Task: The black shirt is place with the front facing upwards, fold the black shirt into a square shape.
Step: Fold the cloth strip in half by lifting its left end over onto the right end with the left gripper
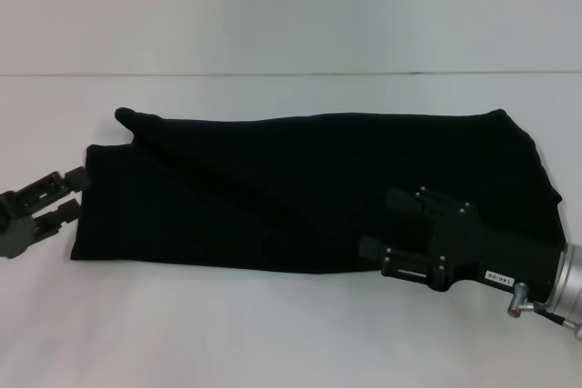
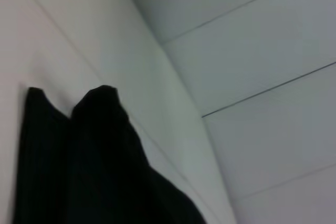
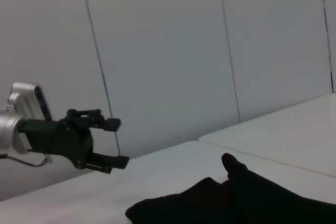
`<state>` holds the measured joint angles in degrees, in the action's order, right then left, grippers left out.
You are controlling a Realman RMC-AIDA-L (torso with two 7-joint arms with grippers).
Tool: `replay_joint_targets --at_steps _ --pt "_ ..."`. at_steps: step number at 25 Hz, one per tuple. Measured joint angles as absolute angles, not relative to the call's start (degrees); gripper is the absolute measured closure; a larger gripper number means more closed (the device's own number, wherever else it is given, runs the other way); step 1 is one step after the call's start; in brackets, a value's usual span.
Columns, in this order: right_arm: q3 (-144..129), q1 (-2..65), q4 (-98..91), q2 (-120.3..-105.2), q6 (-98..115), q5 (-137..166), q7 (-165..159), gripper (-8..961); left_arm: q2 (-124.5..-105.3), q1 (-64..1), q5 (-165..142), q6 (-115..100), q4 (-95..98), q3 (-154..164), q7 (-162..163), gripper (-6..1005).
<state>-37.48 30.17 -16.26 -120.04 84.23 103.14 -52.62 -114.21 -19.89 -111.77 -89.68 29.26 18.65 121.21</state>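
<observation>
Black cloth lay stretched across the middle of the white table (image 1: pixel 273 333): the black shirt (image 1: pixel 300 188), folded lengthwise into a long band that ran from near the left edge to near the right edge, with no lettering showing on the upper side. One rounded tip of cloth poked out at the band's far left corner, toward the back edge of the table. At the near left corner of the band the left gripper (image 1: pixel 80 195) hovered just beside the cloth, its two dark fingers (image 1: pixel 76 177) parted with a clear gap between them and nothing held; whether they touched the hem could not be told. The same released fingers showed from the side in the right wrist view, above the table surface and apart from the shirt's end (image 3: pixel 236 198). The left wrist view showed only two dark rounded tips of the shirt (image 2: pixel 100 156) on the pale surface, with the grey panelled wall (image 2: pixel 252 40) beyond. The right gripper (image 1: pixel 386 224) sat low over the near right part of the band, its black body overlapping the cloth; its fingertips merged with the dark fabric, but they were open, not clenched on it.
</observation>
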Motion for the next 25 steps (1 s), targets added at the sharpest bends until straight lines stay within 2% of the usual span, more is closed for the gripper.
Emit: replay_joint_targets --at_steps 6,13,25 --pt "-38.5 30.1 -16.1 -120.05 84.3 103.2 -52.2 69 -114.07 -23.0 -116.1 -84.9 29.4 21.1 122.6 160" --pt "-41.7 29.4 -15.3 -120.05 84.0 103.3 -51.4 70 -113.08 -23.2 -118.4 -81.6 30.8 21.1 125.8 161" --pt "-42.1 29.4 -14.2 -120.05 84.2 103.4 -50.2 71 -113.78 -27.4 -118.7 -71.3 30.2 27.1 125.7 163"
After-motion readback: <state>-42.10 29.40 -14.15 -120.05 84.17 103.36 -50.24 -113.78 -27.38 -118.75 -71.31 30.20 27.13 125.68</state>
